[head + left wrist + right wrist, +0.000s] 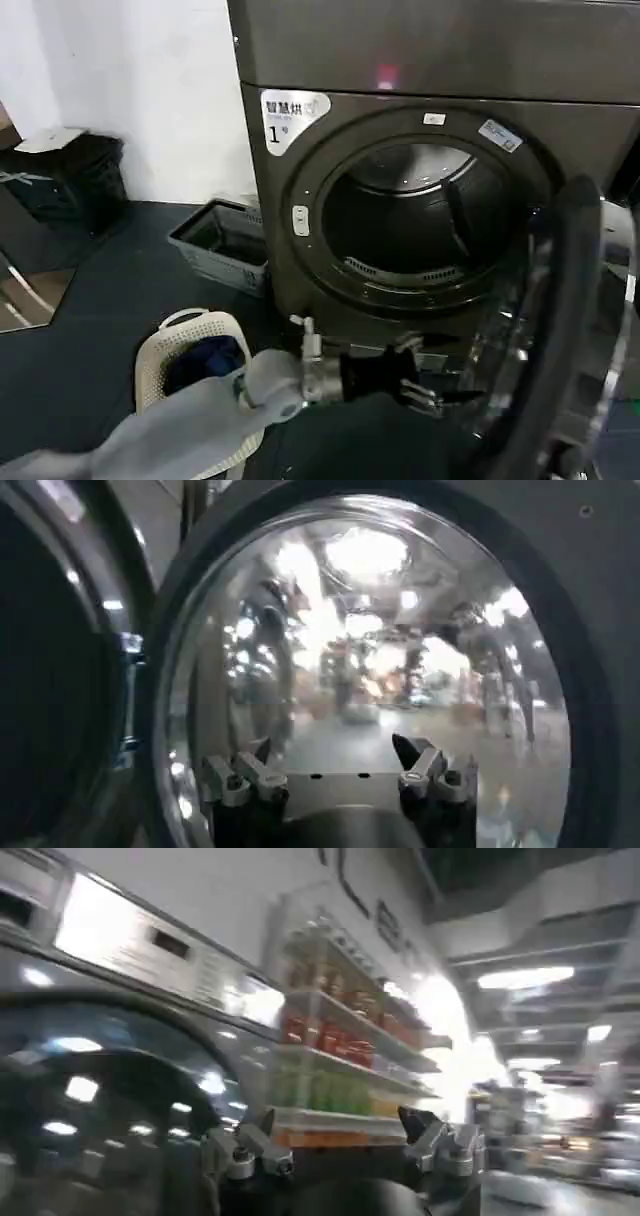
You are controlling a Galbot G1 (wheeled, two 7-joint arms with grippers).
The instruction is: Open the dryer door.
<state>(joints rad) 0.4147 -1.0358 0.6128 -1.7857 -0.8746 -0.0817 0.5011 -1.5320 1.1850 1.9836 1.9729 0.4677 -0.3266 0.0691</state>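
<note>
- A dark grey-brown dryer with a white "1" sticker and a small pink light fills the upper right of the head view; its round drum mouth sits near the centre, open and dark inside
- The dryer door has swung out on its right-hand hinge and stands at about 4 o'clock from the drum mouth, edge-on to the head camera, its dark inner side and chrome rim facing the viewer
- Judging from this, the task looks nearly or wholly done: the mouth is uncovered, and at most a little more swing and a withdrawal of the arm remain
- The left gripper reaches in from 7 o'clock on a grey-sleeved arm, low in front of the machine and close to the door's inner face
- In the left wrist view the left gripper has its fingers spread apart, holding nothing, with the door's curved glass just ahead; whether they touch the glass cannot be made out
- The right gripper also has its fingers spread and empty; behind it lie a machine's control panel and blurred shelves
- A white laundry basket with dark cloth sits on the floor at 8 o'clock, and a grey floor bin at 9 o'clock
- The door's lower edge is cut off at the frame's bottom, so its full opening angle is hard to judge
</note>
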